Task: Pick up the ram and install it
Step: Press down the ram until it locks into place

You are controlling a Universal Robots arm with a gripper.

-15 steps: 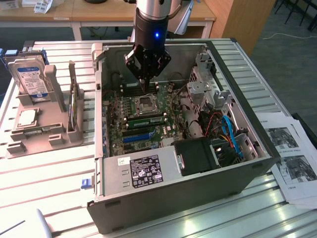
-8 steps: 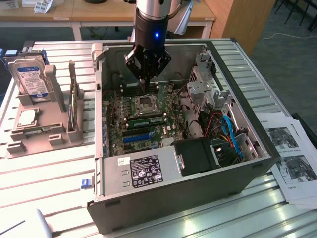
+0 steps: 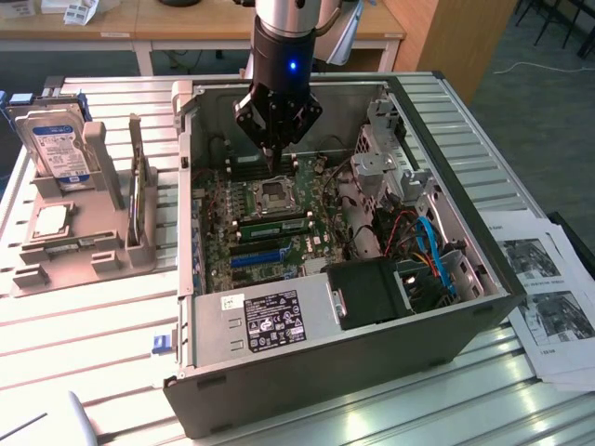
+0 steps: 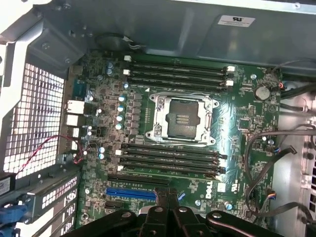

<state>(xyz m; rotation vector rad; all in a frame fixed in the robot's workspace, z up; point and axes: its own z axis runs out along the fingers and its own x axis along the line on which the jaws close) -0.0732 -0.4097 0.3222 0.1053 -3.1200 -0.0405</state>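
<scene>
One stick seated: ram (image 3: 272, 224) sits in its slot beside the socket, I judge.
Gripper (image 3: 271, 153): fingers together, empty, above the motherboard (image 4: 237, 123).

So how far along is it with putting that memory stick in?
A green stick, seemingly the ram, already sits in a slot by the processor socket. The gripper hangs above the motherboard, shut and empty. Whether the stick is fully seated, I cannot tell.

Ribbed metal workbench in an office-like room

The pale slatted bench (image 3: 84, 325) reflects glare at its near edge. Beyond its far edge stand light wooden desks (image 3: 139, 23), a wooden cabinet side (image 3: 446, 37) and dark blue-grey carpet (image 3: 548, 102) crossed by a white cable (image 3: 539, 67).
</scene>
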